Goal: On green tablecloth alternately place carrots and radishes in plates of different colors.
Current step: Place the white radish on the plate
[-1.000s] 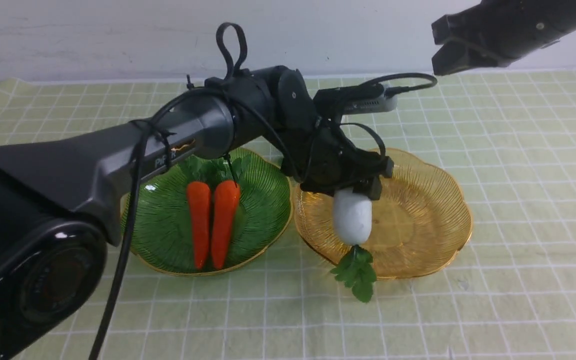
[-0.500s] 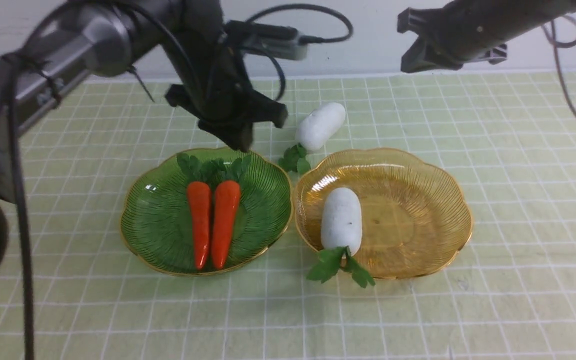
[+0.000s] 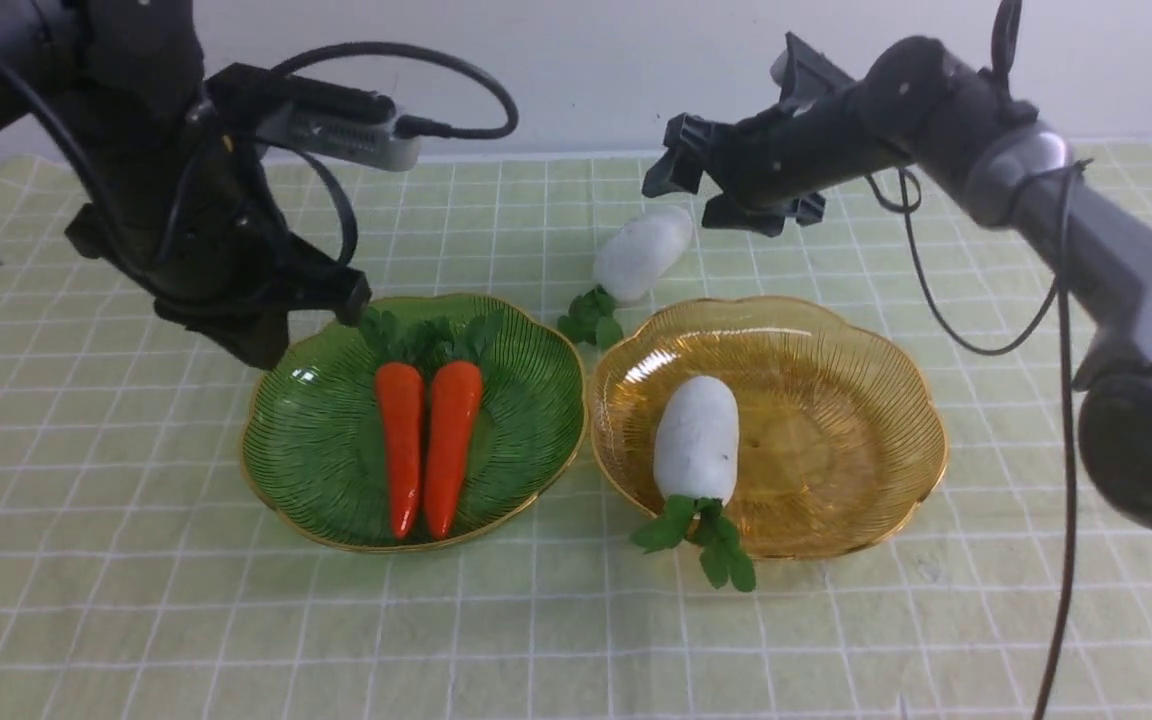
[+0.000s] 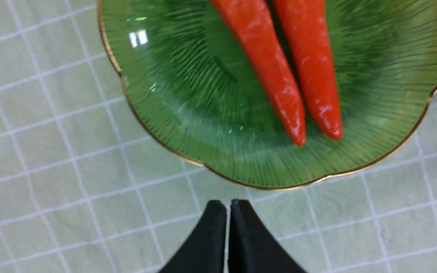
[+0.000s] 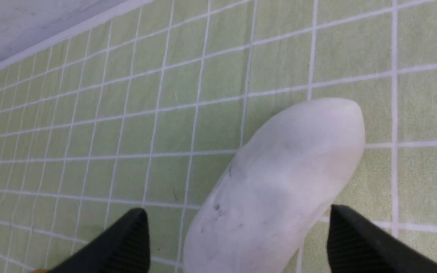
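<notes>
Right gripper (image 3: 706,195) stands released, jaws spread wide, and hangs above the loose radish (image 5: 279,182), which lies on the green tablecloth (image 3: 1036,350) directly beneath it. The right wrist view shows one jaw to each side of the white body and apart from it, so no grip exists yet. The jaws straddle the thick body rather than the leaf tuft, apparently because the rounded matte surface offers the firmest seat for a pinch across its width. The amber plate (image 3: 896,400) sits near this gripper, on the robot's side of it, and holds the placed radish (image 3: 696,440), whose leaves drape over the near rim. That radish lies in the part of the plate nearer the left gripper (image 4: 227,206), which leaves bare ribbing beside it for a second item. The left gripper is clenched on nothing, jaws pressed flat together, and hovers over bare cloth just beside the rim of the green plate (image 3: 536,400). Both carrots (image 3: 451,430) lie side by side in that plate, just ahead of the closed jaws. The left arm is judged to be parked aside so that the right arm has free access. Judged from this layout, the step left is to close on the loose radish and carry it to the amber plate.
</notes>
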You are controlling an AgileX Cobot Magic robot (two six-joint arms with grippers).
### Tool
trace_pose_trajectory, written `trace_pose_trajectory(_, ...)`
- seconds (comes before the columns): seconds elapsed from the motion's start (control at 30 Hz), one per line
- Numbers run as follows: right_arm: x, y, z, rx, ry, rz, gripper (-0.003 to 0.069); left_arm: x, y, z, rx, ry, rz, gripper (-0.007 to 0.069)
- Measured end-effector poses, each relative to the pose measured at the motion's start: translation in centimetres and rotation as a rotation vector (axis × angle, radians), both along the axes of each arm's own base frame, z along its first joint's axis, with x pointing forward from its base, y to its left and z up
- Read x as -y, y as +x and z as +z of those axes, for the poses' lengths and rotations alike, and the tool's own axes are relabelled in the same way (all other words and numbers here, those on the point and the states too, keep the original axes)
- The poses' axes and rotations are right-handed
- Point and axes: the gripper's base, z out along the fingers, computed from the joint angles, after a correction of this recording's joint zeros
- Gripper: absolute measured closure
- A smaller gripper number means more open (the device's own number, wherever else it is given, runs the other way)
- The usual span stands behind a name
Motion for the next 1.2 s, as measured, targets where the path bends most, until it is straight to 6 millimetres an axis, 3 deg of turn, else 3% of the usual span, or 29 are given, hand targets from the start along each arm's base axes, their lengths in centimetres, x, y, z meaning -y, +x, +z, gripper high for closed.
trace_pose_trajectory(0.07,-0.1,0.3,-1.4,-0.022,0.010,-0.011,-0.0001,-0.4,-0.5,0.6,0.025,0.021,0.013,0.0632)
trace_pose_trajectory(0.17,-0.3,0.6,-2.8,-0.027,0.014,-0.023,-0.0027,-0.9,-1.2,1.9,0.070,0.036,0.030,0.0632)
trace_pose_trajectory(0.37,-1.1,0.8,-3.6,-0.018,0.049,-0.036,-0.0032,-1.3,-2.0,3.0,0.109,0.045,0.042,0.0632)
trace_pose_trajectory(0.7,-1.4,0.8,-4.9,0.002,0.056,0.015,0.0008,-1.3,-2.0,3.0,0.110,0.035,0.068,0.0632)
trace_pose_trajectory(0.9,-1.6,0.9,-5.3,0.021,0.064,0.035,0.0092,-1.3,-2.0,3.0,0.110,0.034,0.071,0.0632)
trace_pose_trajectory(1.07,-1.6,0.9,-5.1,0.046,0.060,0.044,0.0306,-1.2,-2.0,2.9,0.107,0.023,0.071,0.0632)
trace_pose_trajectory(1.13,-1.6,1.0,-5.0,0.053,0.061,0.041,0.0364,-1.2,-2.0,2.9,0.107,0.023,0.071,0.0632)
trace_pose_trajectory(1.2,-1.6,1.0,-4.9,0.056,0.061,0.039,0.0370,-1.2,-2.0,2.9,0.106,0.022,0.071,0.0632)
